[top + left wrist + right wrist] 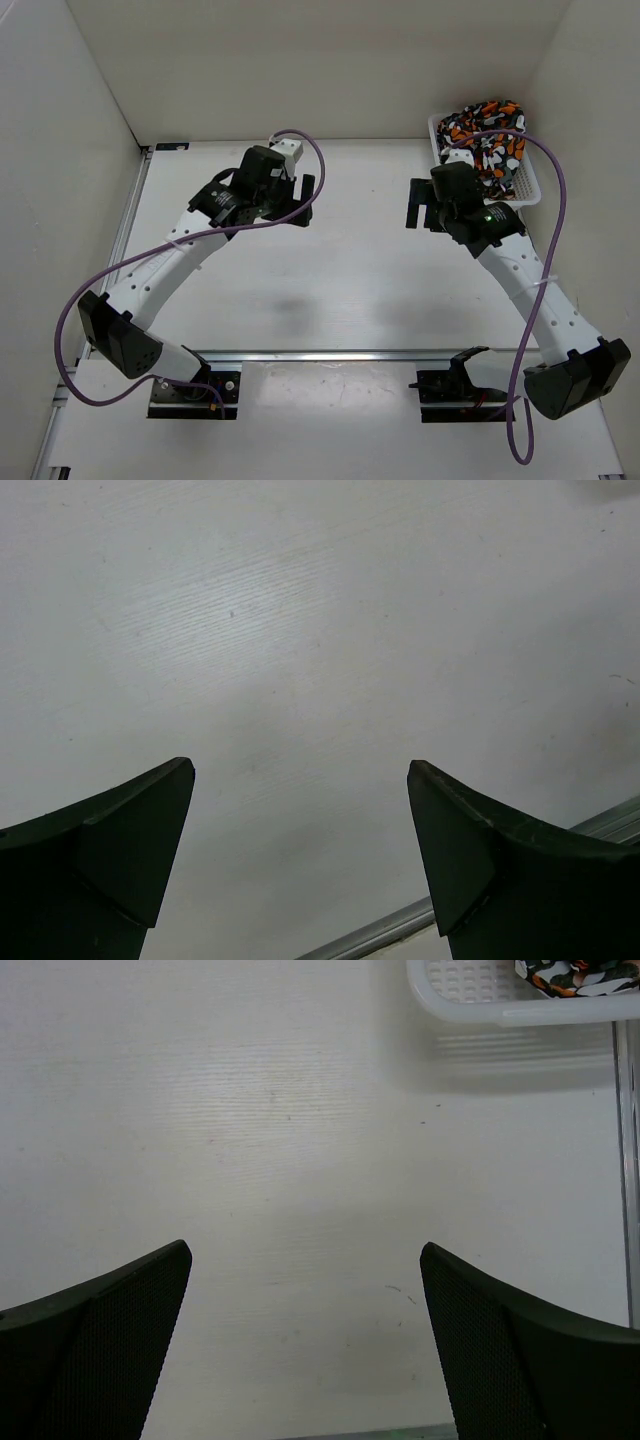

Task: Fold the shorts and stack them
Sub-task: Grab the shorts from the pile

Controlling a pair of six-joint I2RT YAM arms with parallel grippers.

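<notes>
– Shorts (487,135), one lot, camouflage print in orange, white, black and grey; location?
– Inside the white mesh basket (531,188); heaped in a crumpled bundle that rises above the basket's rim; how many pairs lie in the heap I cannot tell.
– Handling?
– Judged soft, limp and light; no stiffness to hold a shape; likely to sag and trail when lifted; not fragile; not slippery, though a thin pinch of cloth could slide out; folds may catch on the basket's mesh wall.
– Where to take hold?
– Topmost fold of the heap; pinch a thick gather rather than a single layer; lift straight up clear of the basket's rim, then carry out onto the table (330,290) beside the basket; a waistband would serve best for spreading, but none can be made out.
– Tools?
– Right gripper (413,208): jaws wide apart, holding nothing, near the basket over bare table; left gripper (285,205): jaws wide apart, holding nothing, well apart from the basket.
– Progress?
– Nothing folded or stacked outside the basket yet.
</notes>
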